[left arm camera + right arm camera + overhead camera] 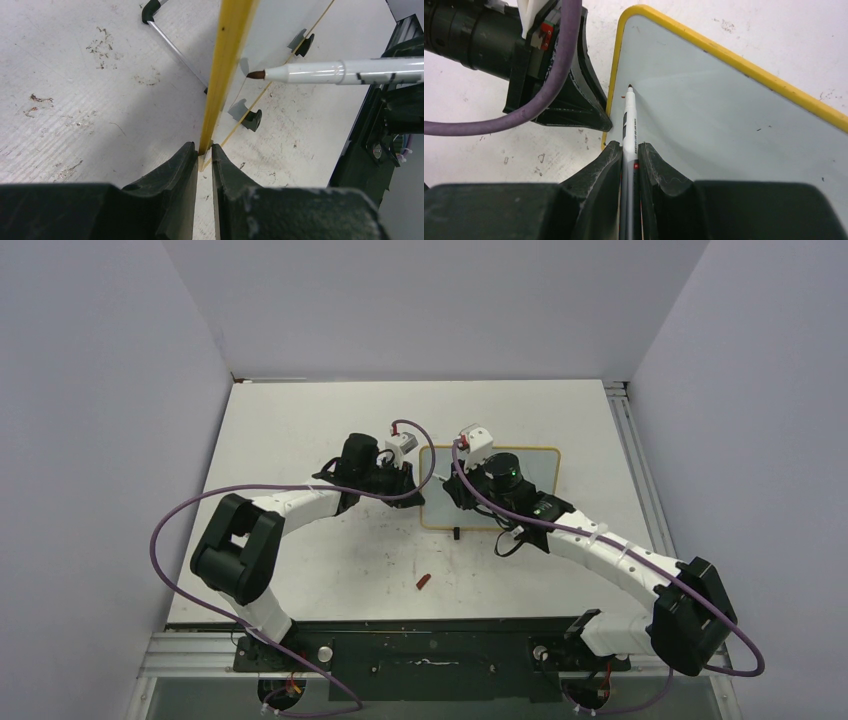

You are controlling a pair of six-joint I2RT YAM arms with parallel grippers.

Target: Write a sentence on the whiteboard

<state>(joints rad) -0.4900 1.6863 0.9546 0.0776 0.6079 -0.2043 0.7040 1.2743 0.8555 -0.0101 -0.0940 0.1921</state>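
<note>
Your right fingers (596, 190) clamp the marker (629, 125), left fingers (167, 192) the whiteboard (724, 115).
Its brown tip sits at the pale face, close to that pinched yellow edge.

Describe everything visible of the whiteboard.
The whiteboard, on the table, is a rounded-corner rectangle: glossy pale face, thin yellow frame, small black feet along one long edge. The left gripper pinches a short edge; the marker in the right gripper seems to touch the face near a corner, beside a tiny red mark. Otherwise blank but for a few small dark specks.
</note>
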